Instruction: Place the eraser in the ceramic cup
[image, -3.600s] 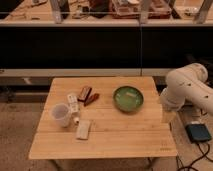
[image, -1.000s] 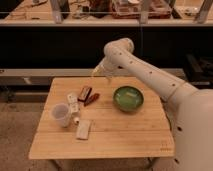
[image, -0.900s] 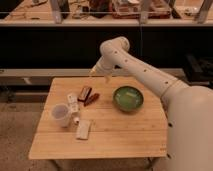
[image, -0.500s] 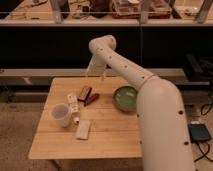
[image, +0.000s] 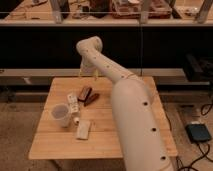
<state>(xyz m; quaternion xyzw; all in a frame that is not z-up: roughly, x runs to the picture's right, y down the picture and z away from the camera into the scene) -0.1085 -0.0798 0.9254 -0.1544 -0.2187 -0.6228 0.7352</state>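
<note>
The eraser (image: 84, 93), a small dark block, lies on the wooden table (image: 55, 145) left of centre, beside a slim reddish-brown stick (image: 92, 99). The whitish ceramic cup (image: 61, 114) stands upright near the table's left edge, in front of and left of the eraser. My gripper (image: 87, 74) hangs over the table's far edge, just behind and above the eraser, pointing down. Its fingers are apart and hold nothing. My arm (image: 130, 110) sweeps across the right half of the table.
A pale flat slab (image: 83, 129) lies in front of the cup. Small white pieces (image: 73, 102) sit between the cup and the eraser. The green bowl is hidden behind my arm. Dark shelving (image: 45, 45) runs behind the table. A blue-grey device (image: 198, 133) lies on the floor at right.
My arm has swung from the right side across the table to the left. The gripper now hangs behind the eraser, and the arm now covers the green bowl. The table's objects have not moved.
</note>
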